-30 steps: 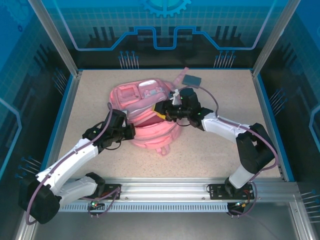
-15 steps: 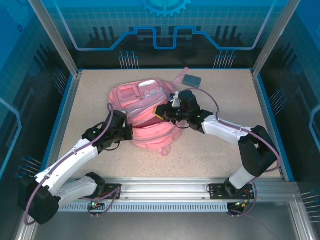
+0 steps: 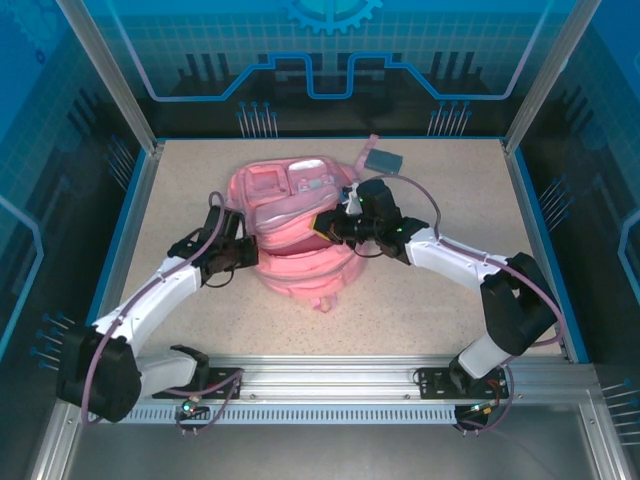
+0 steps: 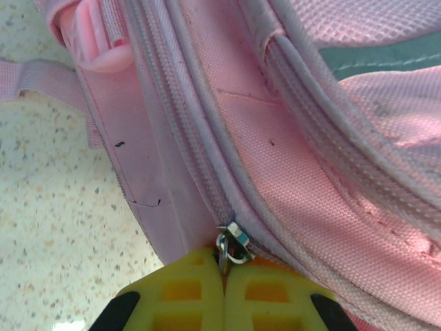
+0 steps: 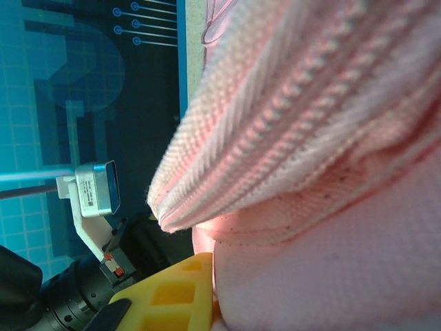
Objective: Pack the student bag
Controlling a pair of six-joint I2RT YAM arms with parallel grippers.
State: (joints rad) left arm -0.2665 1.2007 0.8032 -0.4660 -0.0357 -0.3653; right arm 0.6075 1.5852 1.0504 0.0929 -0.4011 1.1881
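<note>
- Left gripper (image 4: pixel 224 267): its two yellow fingers (image 4: pixel 186 286) are pressed flat together, with no gap between them. They pinch the small metal zip pull (image 4: pixel 231 243) at the fingertips.
- Zip pull: it sits on a zip track that runs up along the side seam of the student bag (image 3: pixel 298 250), on the side facing the left arm.
- Right gripper (image 3: pixel 322 226): it is clamped down onto pink cloth at the right side of the bag. On the right wrist camera one yellow finger (image 5: pixel 180 293) lies hard against a fold of woven fabric and a zip edge. The other finger is hidden behind the cloth.
- Student bag: pink, lying near the middle of the table (image 3: pixel 440 300), slightly left and toward the far side. It lies between the two grippers, with its front pockets and pale patches turned upward.
- Strap (image 3: pixel 362 150): pink, trailing from the far right corner of the bag toward the back edge of the table.
- Book (image 3: pixel 384 158): flat and dark blue, lying just beside the strap end, apart from the bag's body and near the far edge.
- Table: a speckled beige surface with a blue border.
</note>
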